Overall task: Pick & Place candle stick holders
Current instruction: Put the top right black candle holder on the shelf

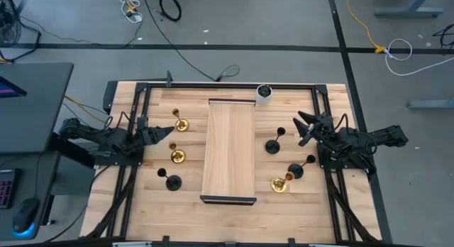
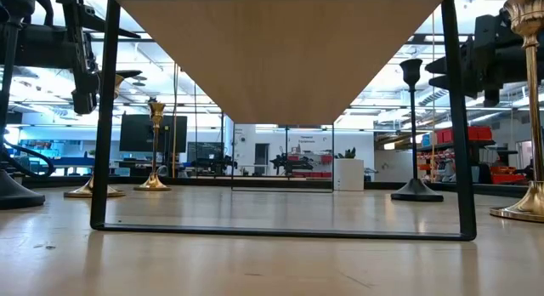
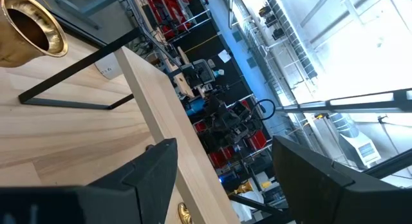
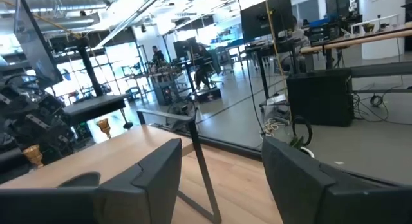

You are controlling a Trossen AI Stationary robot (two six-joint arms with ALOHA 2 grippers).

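A: Right, both arms hover empty. Left gripper point(image 1: 172, 128), fingers apart, sits left of centre by a shiny brass candle stick holder point(image 1: 181, 123); two more holders stand below it, one brass point(image 1: 176, 155), one matte black point(image 1: 172, 181).

B: And the right gripper point(image 1: 301, 129), fingers apart too, sits right of centre beside a black holder point(image 1: 274, 144). Another black holder point(image 1: 297, 169) and a brass one point(image 1: 279, 183) wait at lower right, none yet on the raised light-wood shelf point(image 1: 229, 151) mid-counter.

A: My worry is those thin stems. A sideways nudge could topple one.

B: Or clip the shelf's black frame while lifting.
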